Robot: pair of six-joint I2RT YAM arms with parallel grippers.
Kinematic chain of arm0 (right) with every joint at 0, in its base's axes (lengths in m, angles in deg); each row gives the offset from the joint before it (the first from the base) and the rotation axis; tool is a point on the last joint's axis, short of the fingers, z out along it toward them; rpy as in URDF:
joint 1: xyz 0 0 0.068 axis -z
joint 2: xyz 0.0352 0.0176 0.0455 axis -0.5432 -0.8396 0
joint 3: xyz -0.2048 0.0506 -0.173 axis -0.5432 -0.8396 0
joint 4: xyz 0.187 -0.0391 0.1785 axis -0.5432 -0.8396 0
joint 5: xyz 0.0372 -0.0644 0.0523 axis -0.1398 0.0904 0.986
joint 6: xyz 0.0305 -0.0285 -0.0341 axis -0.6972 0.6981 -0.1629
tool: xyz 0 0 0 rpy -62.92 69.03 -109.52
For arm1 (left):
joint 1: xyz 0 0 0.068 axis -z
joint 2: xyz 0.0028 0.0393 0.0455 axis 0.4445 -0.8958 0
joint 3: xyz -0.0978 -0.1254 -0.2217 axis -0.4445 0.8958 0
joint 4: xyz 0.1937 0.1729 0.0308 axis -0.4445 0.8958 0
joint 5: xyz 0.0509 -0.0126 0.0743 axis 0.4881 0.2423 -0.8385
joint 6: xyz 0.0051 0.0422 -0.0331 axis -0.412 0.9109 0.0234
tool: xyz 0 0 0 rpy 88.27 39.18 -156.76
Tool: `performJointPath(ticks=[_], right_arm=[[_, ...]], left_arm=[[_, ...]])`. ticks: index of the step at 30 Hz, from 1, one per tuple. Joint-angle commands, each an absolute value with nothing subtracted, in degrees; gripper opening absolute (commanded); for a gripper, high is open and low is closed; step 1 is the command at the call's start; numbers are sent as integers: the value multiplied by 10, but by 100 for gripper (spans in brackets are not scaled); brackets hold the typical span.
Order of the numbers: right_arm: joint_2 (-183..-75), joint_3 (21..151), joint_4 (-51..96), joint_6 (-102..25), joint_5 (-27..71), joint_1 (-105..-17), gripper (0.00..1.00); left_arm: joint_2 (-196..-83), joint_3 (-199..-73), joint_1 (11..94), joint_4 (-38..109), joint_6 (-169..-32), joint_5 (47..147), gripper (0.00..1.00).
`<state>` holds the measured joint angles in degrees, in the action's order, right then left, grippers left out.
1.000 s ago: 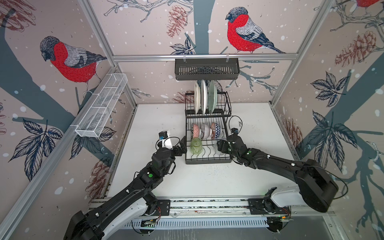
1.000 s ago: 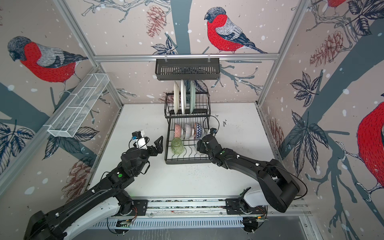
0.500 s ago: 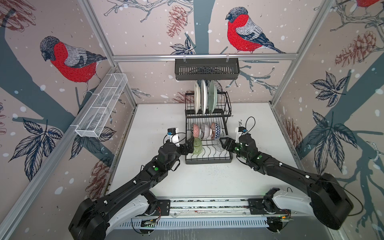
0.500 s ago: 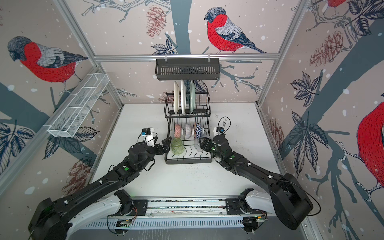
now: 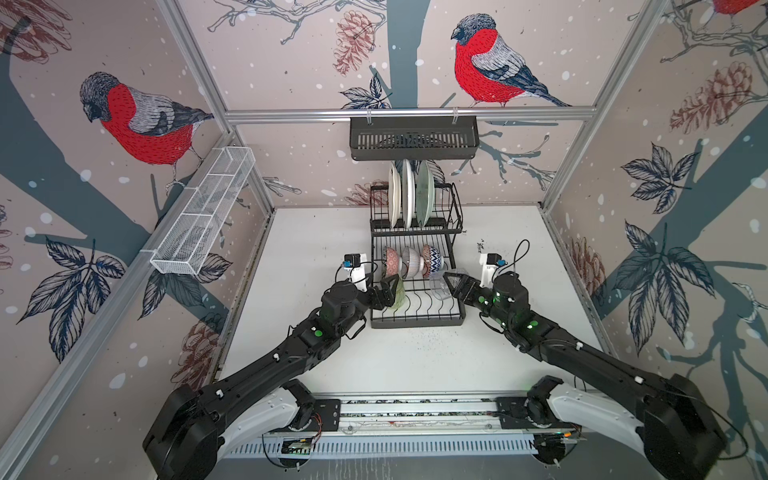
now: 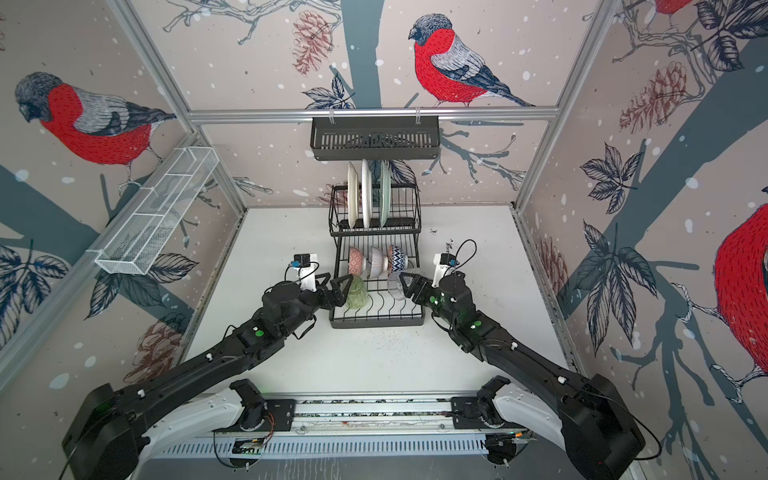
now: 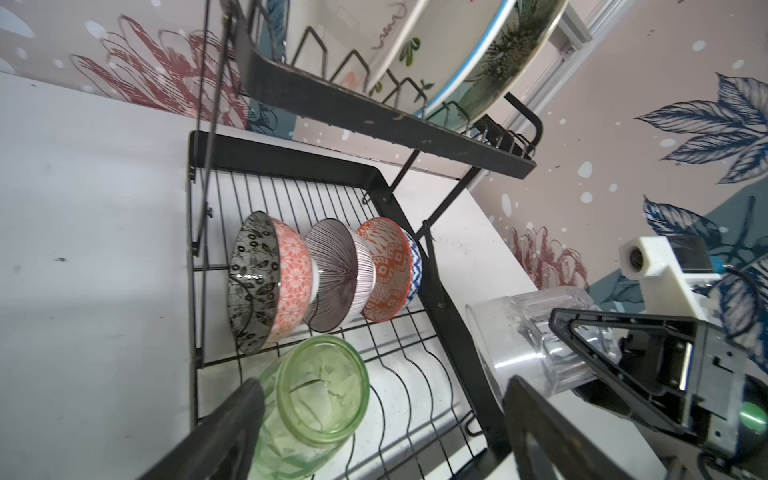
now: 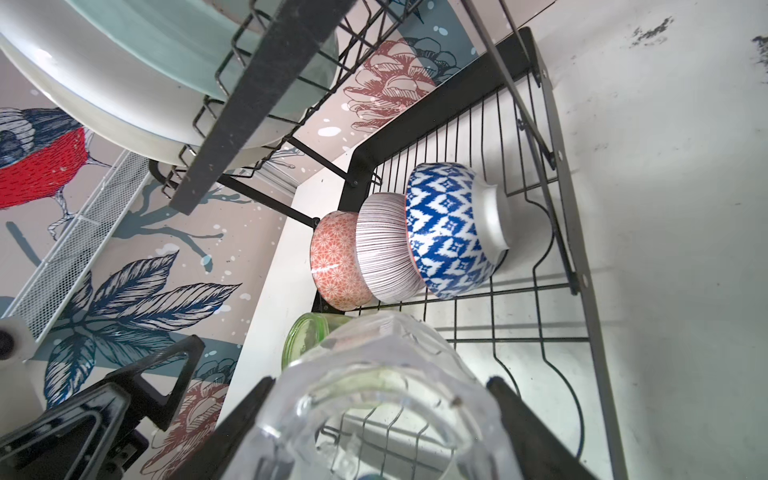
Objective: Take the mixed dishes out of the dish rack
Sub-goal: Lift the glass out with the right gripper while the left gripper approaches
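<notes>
The black dish rack (image 5: 415, 321) stands mid-table. Three plates (image 5: 407, 193) stand on edge in its upper level. Three patterned bowls (image 5: 409, 262) lean in a row on the lower level. My left gripper (image 7: 380, 386) is open around the green ribbed glass (image 7: 316, 395), which lies tilted on the lower wires; one finger touches its side and the other stands well clear. My right gripper (image 8: 380, 384) is shut on the clear glass (image 8: 390, 382), held tilted at the rack's right side. Both top views show the green glass (image 6: 356, 293) and the clear glass (image 6: 396, 284).
A slotted black shelf basket (image 5: 413, 139) hangs on the back rail above the rack. A long white mesh basket (image 5: 203, 216) is fixed to the left wall. The white table (image 5: 415, 365) spreads around the rack, with walls close on three sides.
My left gripper has moved right, from beside the rack to around the green glass, and its jaws have narrowed slightly. The right arm has swung its wrist outward, with its fingers staying at the clear glass.
</notes>
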<state>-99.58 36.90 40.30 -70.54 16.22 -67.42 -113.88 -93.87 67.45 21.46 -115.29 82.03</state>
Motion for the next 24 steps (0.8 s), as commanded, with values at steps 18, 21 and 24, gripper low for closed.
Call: performJointPath(ticks=[18, 21, 24], right_arm=[[-986, 363, 530, -752, 275, -643, 67], [-982, 352, 557, -766, 294, -635, 67], [-978, 355, 560, -767, 301, -630, 67]], left_arm=[[-1245, -977, 693, 52, -1207, 972, 75], [-1270, -986, 700, 32, -1212, 976, 74], [-1292, -998, 708, 11, -1212, 980, 74]])
